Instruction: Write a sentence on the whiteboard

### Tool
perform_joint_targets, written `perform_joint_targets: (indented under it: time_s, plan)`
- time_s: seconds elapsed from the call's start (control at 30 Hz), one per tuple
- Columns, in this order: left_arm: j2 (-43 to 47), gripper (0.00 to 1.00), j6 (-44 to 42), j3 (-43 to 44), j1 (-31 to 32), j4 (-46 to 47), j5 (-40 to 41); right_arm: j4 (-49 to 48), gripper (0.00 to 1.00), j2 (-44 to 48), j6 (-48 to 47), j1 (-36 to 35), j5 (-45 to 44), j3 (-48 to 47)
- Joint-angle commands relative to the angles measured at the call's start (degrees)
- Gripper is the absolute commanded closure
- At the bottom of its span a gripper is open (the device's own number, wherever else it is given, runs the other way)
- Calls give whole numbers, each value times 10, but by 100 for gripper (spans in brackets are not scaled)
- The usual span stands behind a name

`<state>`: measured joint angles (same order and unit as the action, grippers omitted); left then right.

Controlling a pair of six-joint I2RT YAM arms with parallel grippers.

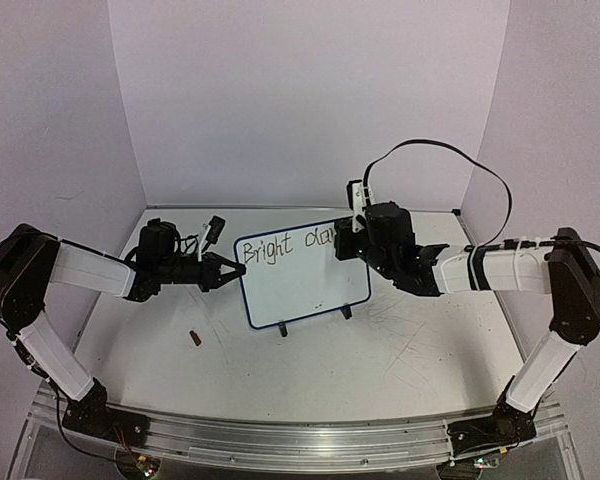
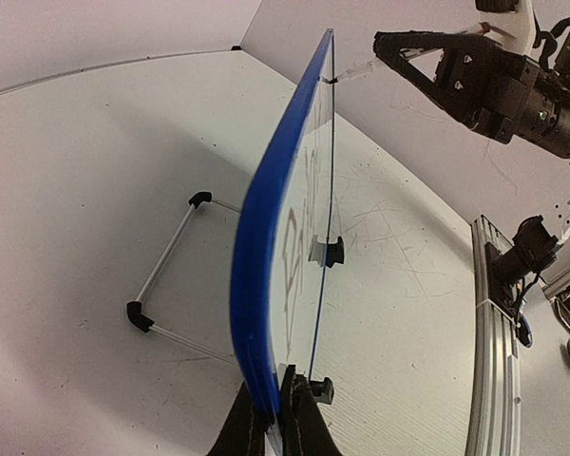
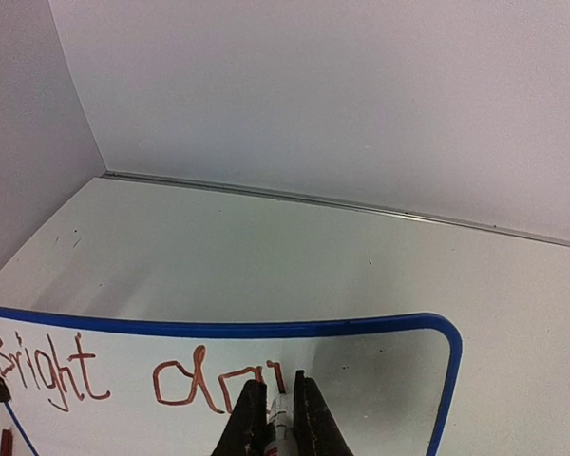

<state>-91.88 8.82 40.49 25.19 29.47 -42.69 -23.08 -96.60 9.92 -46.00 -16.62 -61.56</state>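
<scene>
The whiteboard (image 1: 302, 280) stands on its two black feet mid-table, tilted back, with a dark blue rim. The sentence (image 1: 285, 243) reads "Bright da" plus a fresh stroke along the top line in thin dark lettering (image 3: 85, 372). My left gripper (image 1: 238, 270) is shut on the board's left edge; in the left wrist view the blue rim (image 2: 256, 266) runs between its jaws (image 2: 277, 416). My right gripper (image 1: 352, 242) is shut on a white marker (image 3: 283, 420), whose tip touches the board (image 3: 389, 380) just right of the last stroke.
A small brown cap-like piece (image 1: 194, 339) lies on the scratched tabletop in front of the left arm. The board's wire stand (image 2: 166, 275) reaches back behind it. White walls close the back and sides. A metal rail (image 1: 300, 435) runs along the near edge.
</scene>
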Motion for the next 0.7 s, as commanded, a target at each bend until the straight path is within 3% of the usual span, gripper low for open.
perform_joint_targets:
  time_s: [0.0,0.67]
  plan:
    - [12,100,-48,17,-3,-3,50,1,100,4,14,2,-2,12]
    - [13,100,-49,16,-3,-4,50,-9,100,11,-28,3,-57,-15]
